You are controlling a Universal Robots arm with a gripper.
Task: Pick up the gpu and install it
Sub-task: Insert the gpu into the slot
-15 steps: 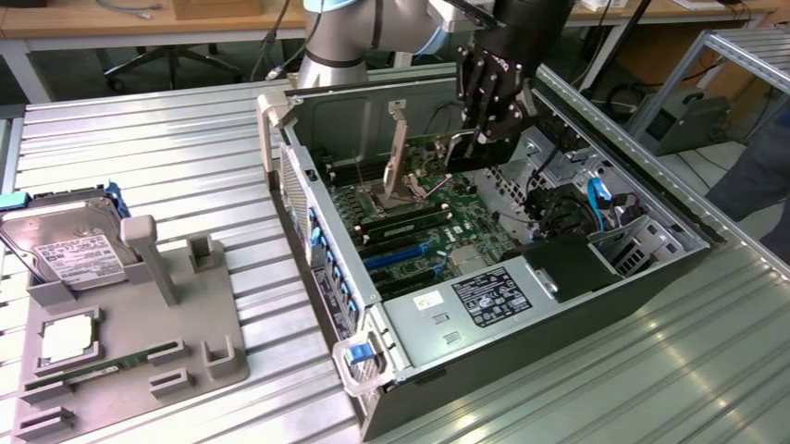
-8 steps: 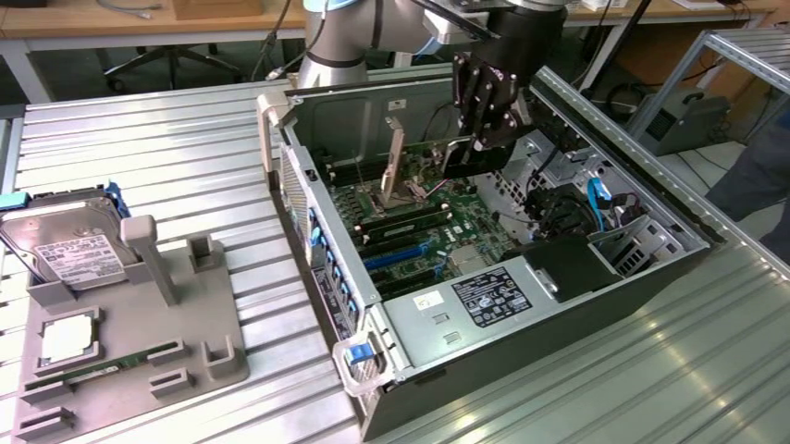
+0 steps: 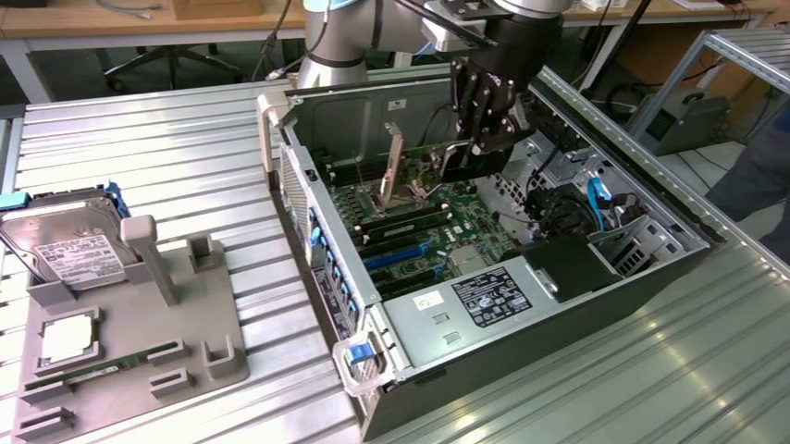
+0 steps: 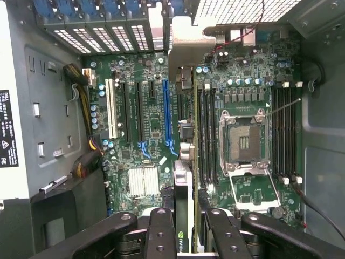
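The gpu (image 4: 183, 208) was held upright and edge-on between the closed-in fingers of the gripper (image 4: 188, 233), over the motherboard (image 4: 135, 156) inside the open computer case (image 3: 543, 305). It was judged light and stiff but fragile, best gripped on its flat faces near the upper edge, away from the contacts. The blue slot (image 4: 165, 113), the CPU socket (image 4: 242, 141) and the yellow cables (image 4: 90, 137) were crowded beneath, and the case walls were judged to limit sideways movement.
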